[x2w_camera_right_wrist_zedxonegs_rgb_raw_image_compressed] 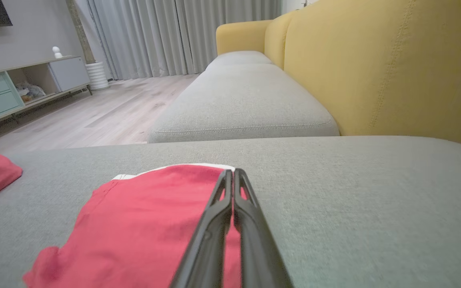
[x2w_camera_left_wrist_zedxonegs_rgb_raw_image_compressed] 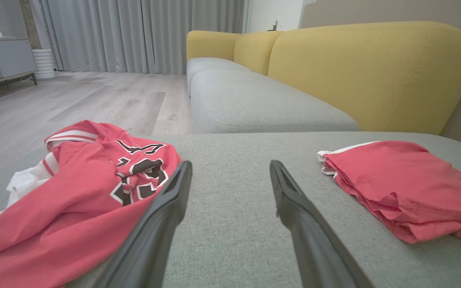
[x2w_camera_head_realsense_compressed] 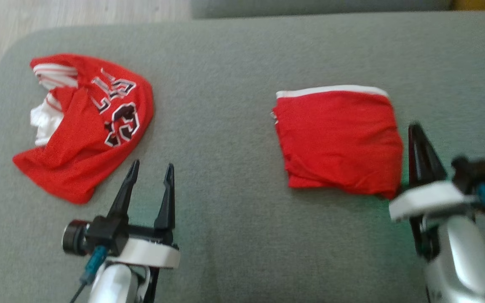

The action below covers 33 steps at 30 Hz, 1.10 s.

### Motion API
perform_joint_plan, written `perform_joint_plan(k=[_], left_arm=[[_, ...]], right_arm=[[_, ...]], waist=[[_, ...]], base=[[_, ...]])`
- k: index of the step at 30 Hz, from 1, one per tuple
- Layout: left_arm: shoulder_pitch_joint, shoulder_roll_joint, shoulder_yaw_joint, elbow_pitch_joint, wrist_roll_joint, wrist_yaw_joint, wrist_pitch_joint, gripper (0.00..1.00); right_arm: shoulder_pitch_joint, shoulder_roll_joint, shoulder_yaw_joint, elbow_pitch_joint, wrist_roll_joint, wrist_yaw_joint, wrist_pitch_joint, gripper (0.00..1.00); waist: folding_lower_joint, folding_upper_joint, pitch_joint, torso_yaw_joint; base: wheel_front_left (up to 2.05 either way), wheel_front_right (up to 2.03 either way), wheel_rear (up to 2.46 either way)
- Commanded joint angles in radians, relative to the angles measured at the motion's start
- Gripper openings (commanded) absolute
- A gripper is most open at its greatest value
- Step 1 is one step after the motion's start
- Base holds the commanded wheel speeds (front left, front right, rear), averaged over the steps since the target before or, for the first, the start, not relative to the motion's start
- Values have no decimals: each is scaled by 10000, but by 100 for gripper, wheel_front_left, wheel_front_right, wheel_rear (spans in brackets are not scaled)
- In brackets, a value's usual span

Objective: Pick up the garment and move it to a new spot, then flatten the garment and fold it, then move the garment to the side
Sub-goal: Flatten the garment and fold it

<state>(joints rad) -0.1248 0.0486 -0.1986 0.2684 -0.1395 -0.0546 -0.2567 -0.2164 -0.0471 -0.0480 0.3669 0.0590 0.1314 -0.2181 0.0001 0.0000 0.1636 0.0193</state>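
We judge nothing done yet: the garment (x2w_camera_head_realsense_compressed: 86, 126) lies crumpled at the left end of the cushion (x2w_camera_head_realsense_compressed: 225, 75). Our left gripper (x2w_camera_head_realsense_compressed: 153, 165) gapes wide beside it; our right gripper (x2w_camera_head_realsense_compressed: 415, 128) is pressed closed, empty, beside the plain red cloth (x2w_camera_head_realsense_compressed: 339, 139)

- The garment (x2w_camera_head_realsense_compressed: 84, 126) is a small red jersey; its black, white-outlined lettering and number (x2w_camera_head_realsense_compressed: 121, 125) face up.
- It is crumpled in a loose heap, not flat, with a white sleeve (x2w_camera_head_realsense_compressed: 43, 120) bunched at its outer edge and striped trim (x2w_camera_head_realsense_compressed: 55, 72) showing.
- It lies on the grey cushion (x2w_camera_head_realsense_compressed: 225, 63), near the left end.
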Motion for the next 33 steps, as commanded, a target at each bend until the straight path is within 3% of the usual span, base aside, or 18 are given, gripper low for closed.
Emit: perform_joint_plan(k=[1, 6, 11, 18, 23, 27, 33], left_arm=[[-611, 19, 185, -397, 7, -27, -51, 100], [-896, 18, 72, -391, -86, -16, -51, 100], [-1279, 17, -53, -356, -170, -10, -51, 100], [-1489, 17, -114, -307, -191, 37, -51, 100], [-1470, 17, -79, -263, -162, 75, -51, 100], [-1445, 17, -101, -292, -192, 90, -51, 100], [-1448, 17, -184, -313, -234, 111, -51, 100]], right_arm=[[-835, -34, 163, -95, -30, -7, 138, 0], [-2311, -129, -255, 1108, -455, -7, 622, 0], [-3528, -381, -1165, 3187, -1030, -7, 870, 0], [-4082, -360, -1492, 4446, -1578, -7, 91, 0], [-4246, -119, -832, 4165, -1410, -7, -387, 0], [-3979, -43, 325, 3925, -758, -7, -428, 0], [-3729, -35, 1806, 4783, -42, -7, -344, 0]], waist=[[-1, 0, 426, 335], [-1, 0, 1061, 754], [-1, 0, 1565, 1244], [-1, 0, 1645, 1380], [-1, 0, 1408, 1278], [-1, 0, 1292, 1257], [-1, 0, 1265, 1295]], base=[[0, 0, 0], [0, 0, 0], [0, 0, 0], [0, 0, 0], [0, 0, 0], [0, 0, 0], [0, 0, 0]])
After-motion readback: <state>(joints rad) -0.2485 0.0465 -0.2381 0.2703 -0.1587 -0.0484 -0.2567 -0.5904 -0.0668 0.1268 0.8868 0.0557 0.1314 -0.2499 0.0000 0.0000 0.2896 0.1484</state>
